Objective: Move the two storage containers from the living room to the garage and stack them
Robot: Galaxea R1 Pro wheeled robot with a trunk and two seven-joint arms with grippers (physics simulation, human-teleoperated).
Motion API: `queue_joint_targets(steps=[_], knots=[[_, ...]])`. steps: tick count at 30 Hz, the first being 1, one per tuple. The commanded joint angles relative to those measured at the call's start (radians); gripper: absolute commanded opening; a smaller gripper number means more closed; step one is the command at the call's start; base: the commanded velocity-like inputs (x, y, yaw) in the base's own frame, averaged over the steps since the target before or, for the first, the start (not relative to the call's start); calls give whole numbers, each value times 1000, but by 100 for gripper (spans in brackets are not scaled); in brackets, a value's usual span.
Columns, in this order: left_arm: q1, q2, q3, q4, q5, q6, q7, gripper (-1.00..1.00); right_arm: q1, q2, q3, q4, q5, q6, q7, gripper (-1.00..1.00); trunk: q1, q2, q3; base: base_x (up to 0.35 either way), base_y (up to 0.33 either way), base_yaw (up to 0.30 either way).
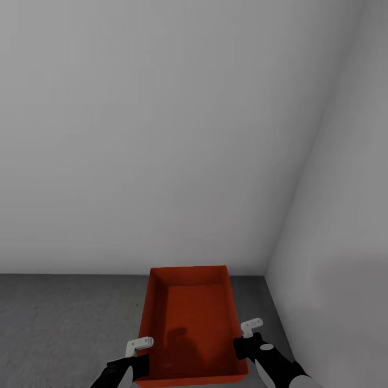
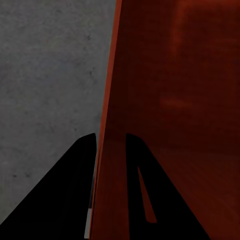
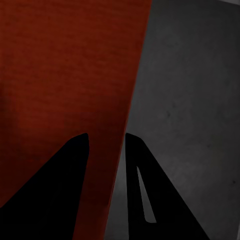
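- Jaws first: your left gripper (image 1: 139, 345) has one finger on each side of the storage container's (image 1: 194, 323) left long wall, so it is clamped on that wall. The left wrist view confirms it, with the thin red-orange wall passing between the two dark fingers (image 2: 70, 190) of the left gripper (image 2: 111, 137).
- Between your arms, the container is an open-top bin and looks empty inside. It sits low in the head view, over the dark grey speckled concrete floor (image 1: 59, 323), near a corner where two plain white-grey walls (image 1: 161, 134) meet. That surface suggests you are already in the garage.
- You cannot tell from these views whether the bin rests on the floor or hangs just above it; its underside is hidden.
- On the right, your right gripper (image 1: 251, 330) mirrors the left, closed across the right long wall. In the right wrist view the right gripper (image 3: 107, 136) straddles that wall, with concrete beyond it.
- Progress, as a judgement: one container has reached the garage but is not yet released. Setting it down, if not done, and opening both jaws comes next.
- Left to do: fetch the second container from the living room and stack it on this one.
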Motion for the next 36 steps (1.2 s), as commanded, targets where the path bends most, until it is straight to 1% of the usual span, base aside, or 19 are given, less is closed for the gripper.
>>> queue_joint_targets(steps=[1, 13, 36], knots=[[1, -1, -8, 1, 15, 6, 11, -100, -1, 44, 9, -14, -1, 3, 24, -100, 4, -8, -6, 0, 0, 0], [1, -1, -8, 1, 15, 6, 10, -100, -1, 44, 9, -14, -1, 2, 24, -100, 50, -92, -63, 0, 0, 33], [1, -2, -8, 1, 15, 6, 10, -100, -1, 44, 8, -14, -2, 2, 25, -100, 138, -253, -172, 0, 0, 1]])
